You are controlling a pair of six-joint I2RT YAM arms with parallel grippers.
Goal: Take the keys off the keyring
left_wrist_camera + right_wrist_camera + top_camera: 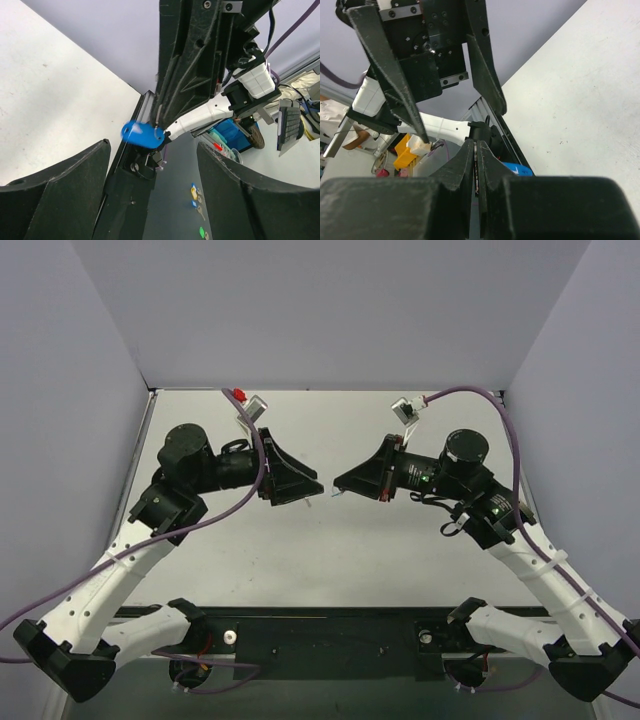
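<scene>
Both arms are raised above the table (330, 560), tips facing each other. My right gripper (340, 484) is shut on a thin silver metal piece (477, 167), seen edge-on; I cannot tell whether it is the key or the ring. The blue keyring tag (142, 135) hangs just below the right fingertips and also shows in the right wrist view (518, 169). My left gripper (311, 490) is open and empty, and its fingers (60, 185) stand wide apart just short of the tag. In the right wrist view (476, 150) the left jaws spread above the closed right tips.
Several other keys with blue, yellow and green tags (196, 196) lie in a row on a dark grey surface far below the left gripper. The black base plate (330, 635) runs along the near edge. Pale walls enclose the table on three sides.
</scene>
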